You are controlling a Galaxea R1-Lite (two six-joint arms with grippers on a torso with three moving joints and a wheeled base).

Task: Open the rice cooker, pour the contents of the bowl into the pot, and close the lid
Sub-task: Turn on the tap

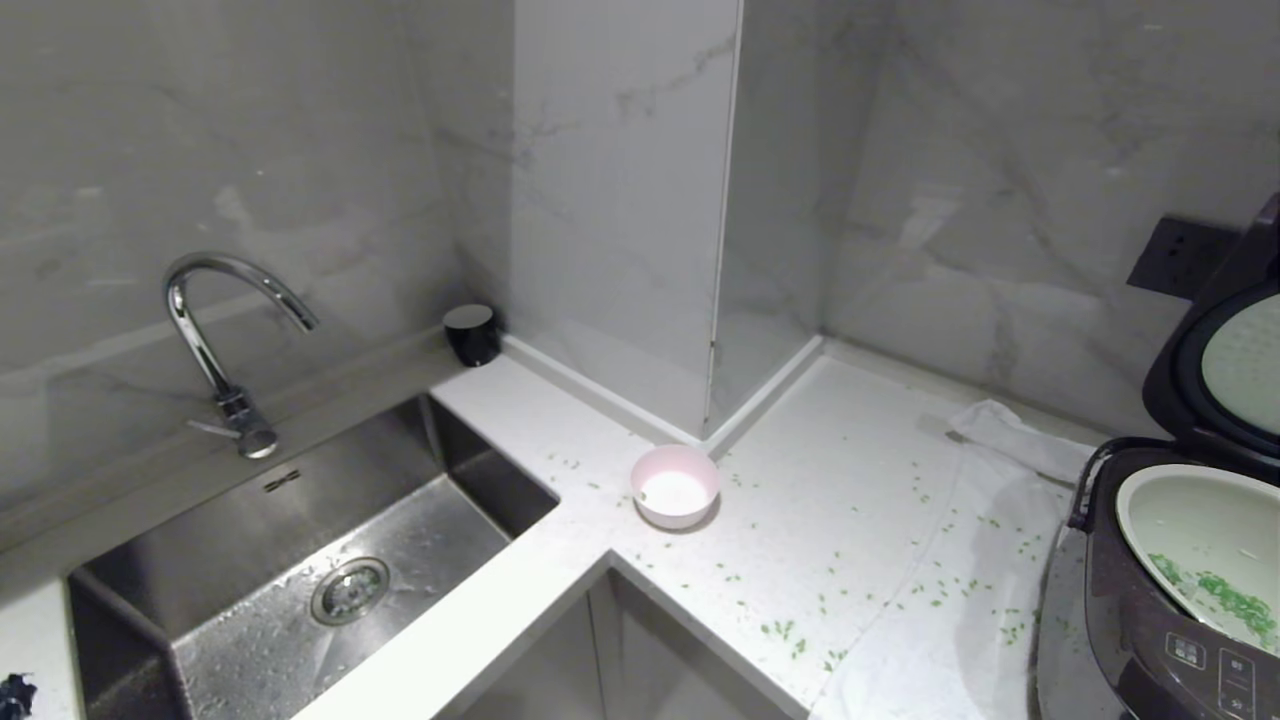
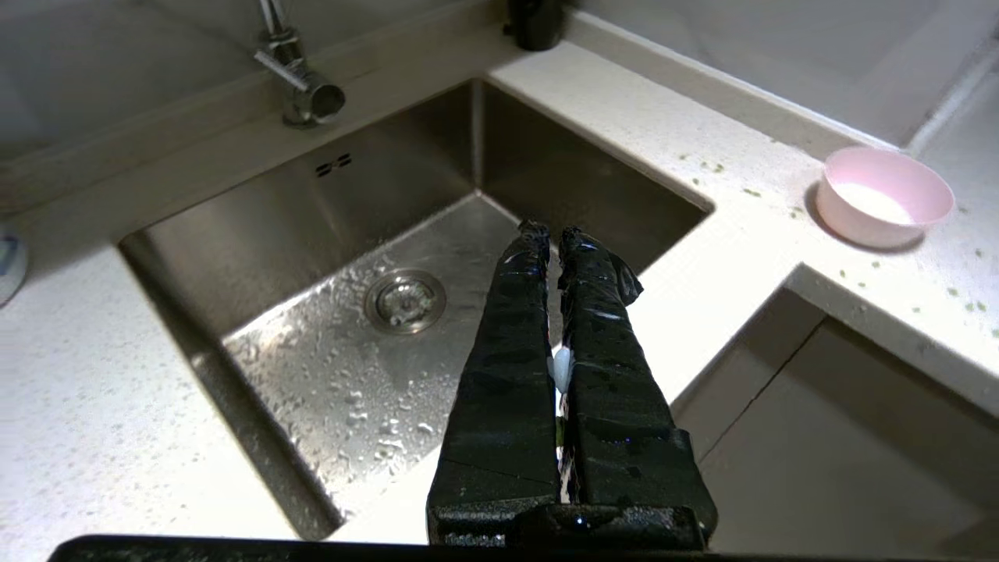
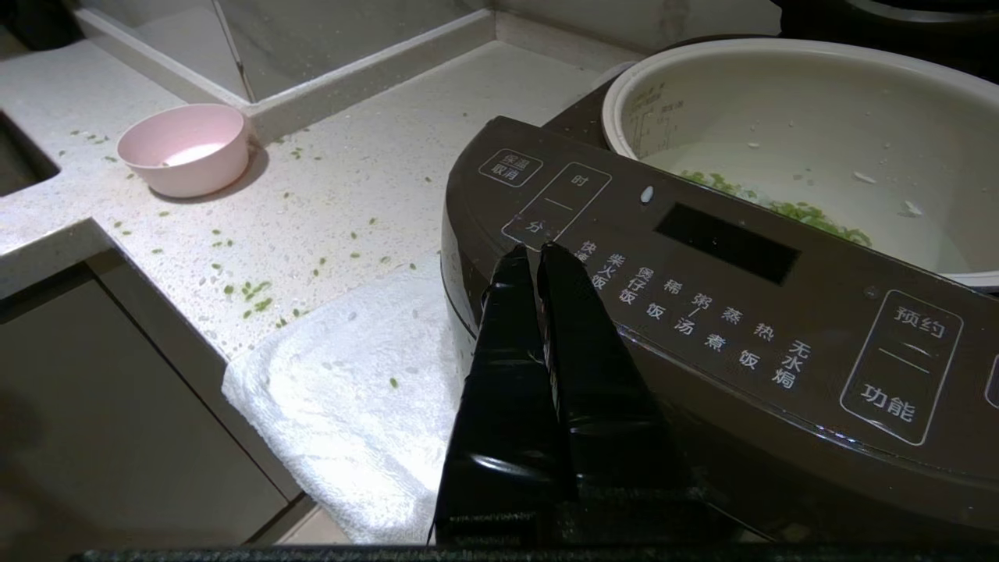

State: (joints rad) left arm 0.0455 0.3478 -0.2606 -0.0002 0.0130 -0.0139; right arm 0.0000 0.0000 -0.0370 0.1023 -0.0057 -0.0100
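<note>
The left pincer [image 2: 552, 234] hangs over the sink [image 2: 257, 257], its two black fingers pressed together with a small white bit between them, well apart from everything the task concerns. The right pincer [image 3: 538, 257] is closed and empty, parked just in front of the rice cooker [image 3: 702, 312] at its button panel; I cannot tell whether the tips touch the housing.

Out from there, the lid [image 1: 1215, 360] stands raised at the back of the cooker, its pale inner plate showing, so the opening step looks done. The pot [image 1: 1200, 520] sits in the cooker near the bench's right end, and the contents [image 1: 1230, 600], chopped green bits, lie along its bottom. The bowl [image 1: 675, 487] stands upright on the bench [image 1: 850, 480] near the inner corner where the sink cut-out meets the wall column, well apart from the cooker; its white inside shows no green, so the pour seems finished too. Many green bits are scattered across the bench between bowl and cooker, some on the white towel [image 3: 351, 406] that lies under the cooker's front and hangs over the bench's front edge.

What remains, by my reading, is only the closing: the lid has to be swung down and latched, and neither pincer is near it yet.
</note>
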